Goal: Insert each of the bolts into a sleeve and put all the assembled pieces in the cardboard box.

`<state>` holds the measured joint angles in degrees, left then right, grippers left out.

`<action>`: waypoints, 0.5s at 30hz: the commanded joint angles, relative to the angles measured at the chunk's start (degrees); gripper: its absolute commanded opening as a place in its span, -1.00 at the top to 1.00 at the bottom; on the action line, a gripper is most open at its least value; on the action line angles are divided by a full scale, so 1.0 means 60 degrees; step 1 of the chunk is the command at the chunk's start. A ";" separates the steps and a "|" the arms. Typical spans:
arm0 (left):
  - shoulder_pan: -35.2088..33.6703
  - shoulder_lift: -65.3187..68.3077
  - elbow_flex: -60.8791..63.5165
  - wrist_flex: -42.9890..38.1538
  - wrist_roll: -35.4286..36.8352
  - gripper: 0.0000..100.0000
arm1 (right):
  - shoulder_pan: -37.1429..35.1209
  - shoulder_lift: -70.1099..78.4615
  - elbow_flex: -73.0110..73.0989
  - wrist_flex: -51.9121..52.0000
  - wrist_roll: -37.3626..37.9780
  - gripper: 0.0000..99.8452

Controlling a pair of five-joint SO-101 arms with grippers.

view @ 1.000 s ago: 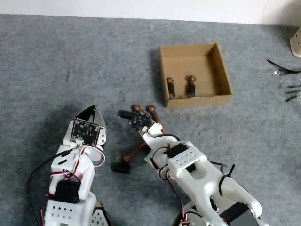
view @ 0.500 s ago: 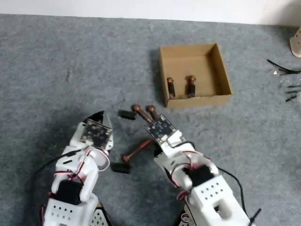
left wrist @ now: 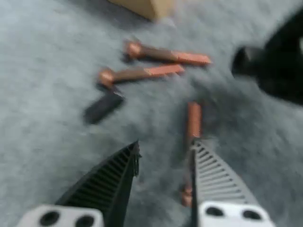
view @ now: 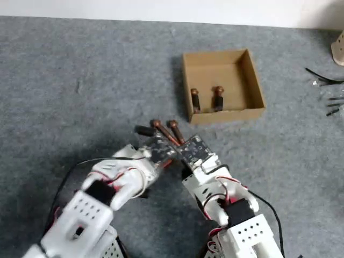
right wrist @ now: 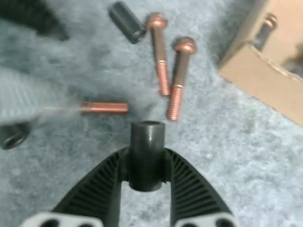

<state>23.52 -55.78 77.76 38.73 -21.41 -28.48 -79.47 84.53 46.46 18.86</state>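
Your right gripper (right wrist: 147, 158) is clenched on a short black cylindrical sleeve (right wrist: 147, 142). The sleeve sits between the ribbed fingers with its open end pointing out past the fingertips, above the grey felt-covered bench (view: 80, 70).

Your left gripper (left wrist: 164, 144) is released, its jaws spread. A loose copper-coloured bolt (left wrist: 193, 120) lies on the bench just beside one finger and runs along it, and that finger hides part of the bolt.

From above, your two arms crowd together in the middle of the bench, their wrist boards almost touching. In the right wrist view the left arm (right wrist: 19, 99) covers the head end of the loose bolt.

Beyond the grippers, a second copper bolt (view: 160, 129) and a third copper bolt (view: 174, 130) lie side by side, between your grippers and the open-topped brown cardboard box (view: 226, 115). A spare black sleeve (view: 144, 130) lies just beside the head of the second bolt. Another black sleeve (right wrist: 14, 135) lies on the bench near the left arm.

Two assembled pieces sit in the box by its near wall, close together but apart: one bolt-in-sleeve piece (view: 195, 100) and a second bolt-in-sleeve piece (view: 217, 98).

Some thin black cables (view: 322, 80) lie at the bench's right edge, well apart from everything else.
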 commanded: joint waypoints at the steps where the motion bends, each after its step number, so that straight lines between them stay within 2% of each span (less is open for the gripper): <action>1: 0.0271 0.1663 -0.0886 -0.0352 -0.0352 0.59 | 0.0242 -0.0125 -0.0081 0.0007 0.0029 0.99; 11: 0.0227 0.5121 -0.2337 -0.0733 -0.0352 0.59 | 0.0242 -0.0081 -0.0051 0.0007 0.0029 0.99; 15: 0.0198 0.5956 -0.3026 -0.0264 -0.0352 0.59 | 0.0242 -0.0139 0.0198 -0.0242 0.0029 0.99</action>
<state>24.13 -22.55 63.87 35.47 -23.25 -27.60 -79.47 84.97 46.46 18.86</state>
